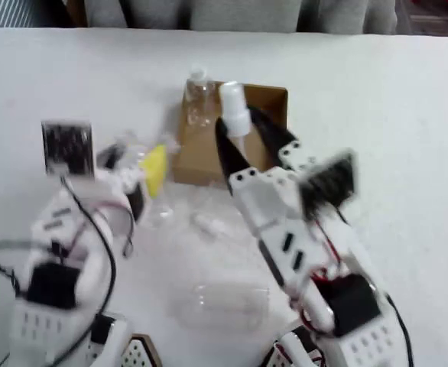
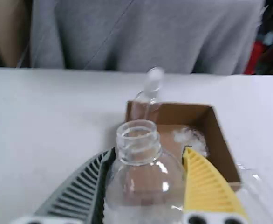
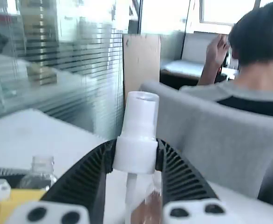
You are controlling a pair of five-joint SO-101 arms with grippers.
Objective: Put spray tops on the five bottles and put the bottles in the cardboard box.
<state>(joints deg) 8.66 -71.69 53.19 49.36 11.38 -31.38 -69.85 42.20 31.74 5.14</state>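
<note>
**Left gripper (image 2: 148, 155) closed on a clear plastic bottle (image 2: 141, 182) beside the brown cardboard box (image 2: 220, 140)**

The bottle, open at the neck, is held upright between one grey and one yellow finger, just beside the box's near left corner. The right gripper (image 3: 135, 154) is clamped by its black fingers on the collar of a white plastic spray top (image 3: 136, 135), which is held above the box's open top with its tube hanging down. A second clear bottle (image 1: 199, 99) is stood in the box's far left corner. A third clear bottle (image 1: 224, 302) is laid on its side, well short of the box's near wall. Bare white table (image 1: 377, 99) is seen right of the box and behind it, up to the table's far edge.
</note>
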